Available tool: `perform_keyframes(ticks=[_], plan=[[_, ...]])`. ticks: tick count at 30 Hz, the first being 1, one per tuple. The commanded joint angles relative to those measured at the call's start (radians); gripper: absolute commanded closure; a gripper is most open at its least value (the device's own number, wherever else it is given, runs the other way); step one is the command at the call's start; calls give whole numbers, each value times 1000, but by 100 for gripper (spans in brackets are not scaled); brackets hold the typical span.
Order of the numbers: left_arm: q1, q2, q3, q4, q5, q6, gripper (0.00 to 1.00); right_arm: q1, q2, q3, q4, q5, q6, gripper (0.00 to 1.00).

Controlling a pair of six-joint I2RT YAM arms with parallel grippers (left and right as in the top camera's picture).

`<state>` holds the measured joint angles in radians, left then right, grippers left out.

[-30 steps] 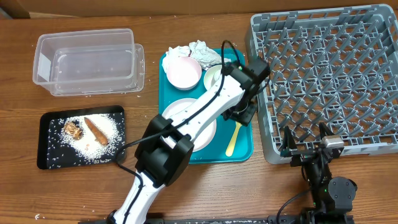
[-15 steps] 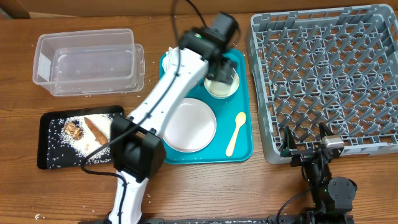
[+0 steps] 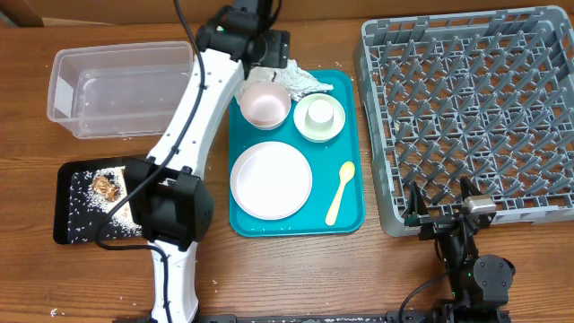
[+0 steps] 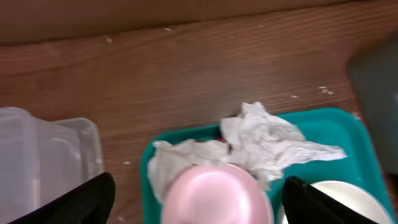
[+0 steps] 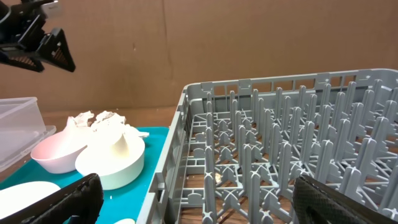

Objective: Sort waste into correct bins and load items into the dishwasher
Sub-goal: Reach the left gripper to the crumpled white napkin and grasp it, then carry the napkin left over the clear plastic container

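Clear plastic, the tub [image 3: 126, 90] lies at the far left of the tabletop [image 3: 90, 278], with nothing visible inside. Nearer the front edge, the black tray [image 3: 70, 224] holds scattered rice [image 3: 94, 218] and a brown lump [image 3: 106, 187]; the left arm crosses its right end and hides part of it.

That arm reaches to the far side, where the left hand [image 4: 199, 182] hovers above the far end of the teal tray [image 3: 354, 215]. Its fingers [image 4: 93, 196] are spread wide apart and grip nothing. Below them, crumpled napkins [image 4: 273, 140] lie in the tray's far corner, touching the pink bowl [image 3: 264, 104].

Just right of that bowl, a white cup [image 3: 319, 111] sits in a second pale bowl [image 3: 302, 130]. The plate [image 3: 272, 179] lies nearer the front of the teal tray, and the yellow spoon [image 3: 339, 191] is beside it on the right.

The grey rack [image 3: 475, 117] fills the right of the tabletop, with no dishes among its pegs. The right hand [image 5: 199, 193] is raised at the rack's near edge, fingers apart and holding nothing.
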<state>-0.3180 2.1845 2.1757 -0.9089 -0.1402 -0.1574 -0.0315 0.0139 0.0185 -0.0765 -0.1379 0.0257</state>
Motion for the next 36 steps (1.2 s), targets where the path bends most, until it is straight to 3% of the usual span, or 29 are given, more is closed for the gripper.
perform_keyframes(ticks=[1, 9, 20, 36], plan=[[24, 30, 10, 11, -41, 123, 10, 0, -10, -10, 4, 10, 0, 0], [29, 124, 10, 85, 68, 129, 9, 0, -10, -10, 4, 10, 0, 0], [30, 229, 10, 127, 61, 83, 10, 0, -10, -10, 4, 10, 0, 0], [30, 276, 10, 52, 55, 82, 41, 0, -10, -10, 4, 10, 0, 0]])
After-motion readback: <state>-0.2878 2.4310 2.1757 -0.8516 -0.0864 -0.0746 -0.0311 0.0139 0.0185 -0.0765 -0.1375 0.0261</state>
